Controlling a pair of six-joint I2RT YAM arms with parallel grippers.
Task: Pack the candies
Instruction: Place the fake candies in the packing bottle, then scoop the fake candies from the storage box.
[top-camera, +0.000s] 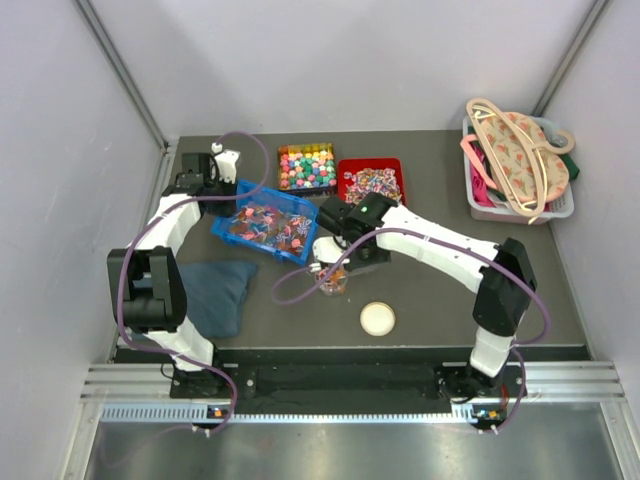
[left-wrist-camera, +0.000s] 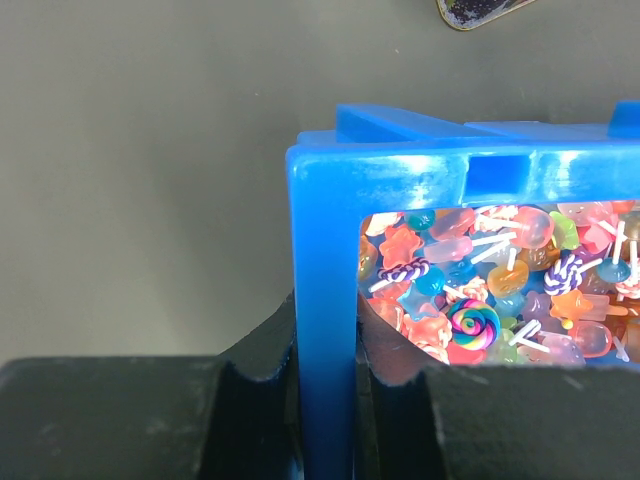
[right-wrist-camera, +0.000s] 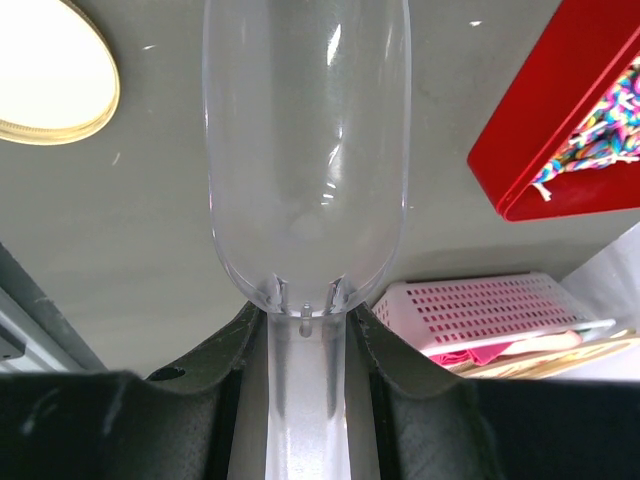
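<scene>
Top external: grey tabletop (top-camera: 440, 310) with candies (top-camera: 262, 224), pale walls (top-camera: 350, 60) around.

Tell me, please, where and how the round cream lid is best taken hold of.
Probably across its rim, from straight above: the lid lies flat on the table, thin and round, so a side approach offers little to pinch.

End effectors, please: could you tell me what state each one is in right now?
Left end effector: closed on the wall of the blue plastic bin.
Right end effector: closed on the handle of the clear plastic scoop.
</scene>
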